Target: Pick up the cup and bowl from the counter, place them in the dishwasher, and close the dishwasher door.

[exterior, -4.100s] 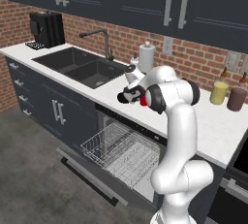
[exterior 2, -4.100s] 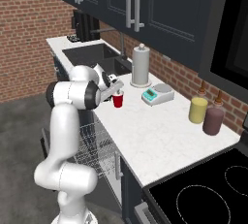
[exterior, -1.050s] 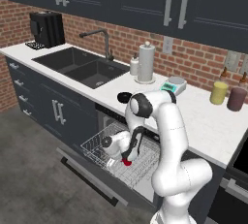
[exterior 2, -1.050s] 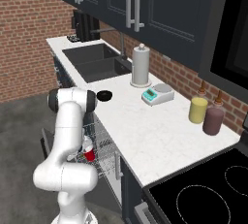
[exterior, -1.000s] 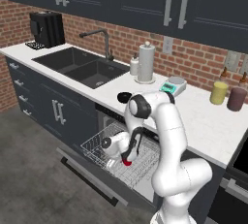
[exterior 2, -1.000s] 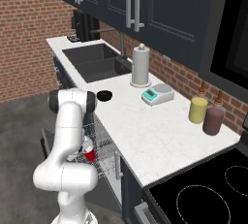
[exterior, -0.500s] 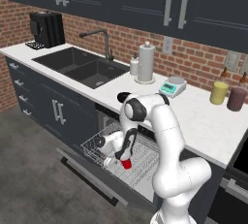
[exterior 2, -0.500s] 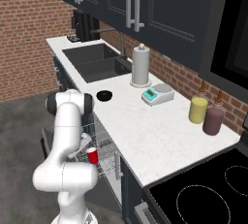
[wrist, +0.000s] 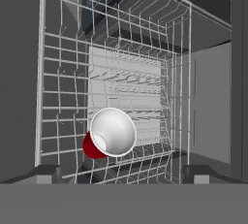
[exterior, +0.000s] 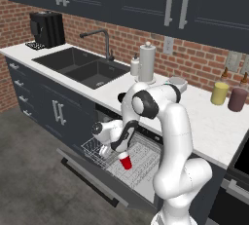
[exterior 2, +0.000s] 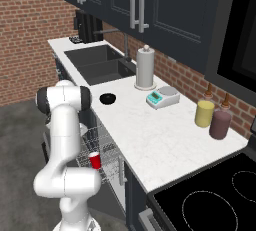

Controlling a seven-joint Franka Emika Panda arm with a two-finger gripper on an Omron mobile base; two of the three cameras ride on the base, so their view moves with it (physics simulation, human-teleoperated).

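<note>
- The cup (wrist: 109,136) lies tilted in the dishwasher's rack (exterior: 141,158), white inside facing the hand camera.
- The fingers (wrist: 48,172) stand spread wide, one on each side of the cup, apart from it.
- The door (exterior: 92,178) hangs open below the rack.
- The bowl (exterior 2: 107,98) sits on the counter (exterior 2: 150,135), near the sink (exterior 2: 102,67).

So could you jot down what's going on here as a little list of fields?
cup: red, lying tilted in the dishwasher rack, let go
claw: open, just above the cup
bowl: black, on the counter, not yet loaded
dishwasher door: folded down, open
left to do: bowl into rack, shut door
</note>
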